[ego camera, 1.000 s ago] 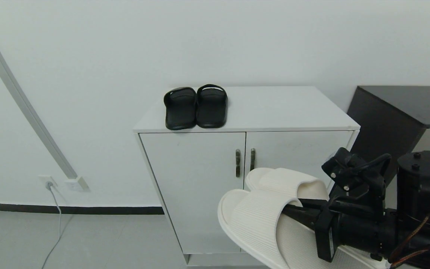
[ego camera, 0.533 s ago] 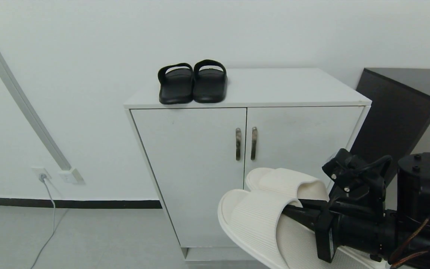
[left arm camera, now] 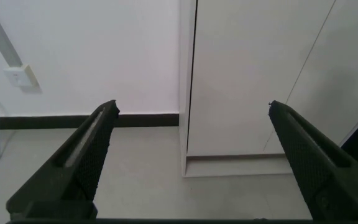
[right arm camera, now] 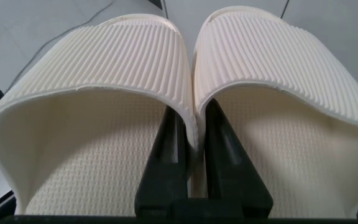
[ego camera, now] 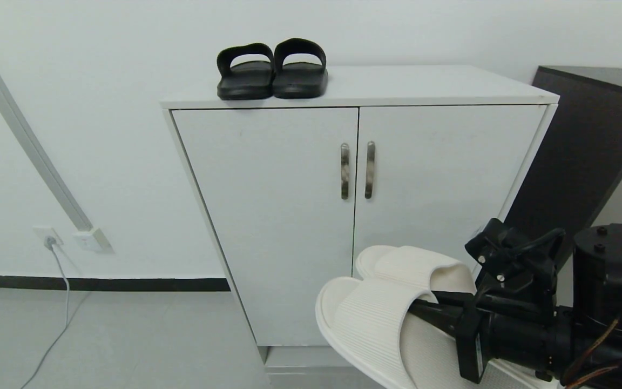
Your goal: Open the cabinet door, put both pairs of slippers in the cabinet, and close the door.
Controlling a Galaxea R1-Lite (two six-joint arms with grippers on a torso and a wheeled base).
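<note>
Clamps the right pincer [ego camera: 424, 305] tight on the pair of white ribbed slippers [ego camera: 370, 324], pinching the two adjoining strap edges together, with one black finger [right arm camera: 166, 149] tucked under each strap. Holds the pair side by side in the air, toes pointing toward the white cabinet [ego camera: 268, 227], low in front of its right door [ego camera: 440, 178] and apart from it. Carries the left pincer [left arm camera: 192, 107] spread wide with nothing between its fingers, low down, facing the cabinet's bottom left corner and the grey floor [left arm camera: 135, 180] beside it. Faces both cabinet doors shut, with two upright metal handles [ego camera: 344, 170] just beside each other at the middle seam, well above the held slippers. Finds the pair of black slippers [ego camera: 272, 69] on the cabinet top [ego camera: 424, 86], near its left front edge, side by side and touching, straps toward the wall. To the right of the cabinet, close to it, a dark piece of furniture [ego camera: 586, 151]. To the left, on the white wall, a slanting grey conduit [ego camera: 19, 135] running down to a small box, a wall socket [ego camera: 46, 236] with a plugged grey cable [ego camera: 54, 308] trailing onto the floor, and a black baseboard strip [ego camera: 95, 282].
</note>
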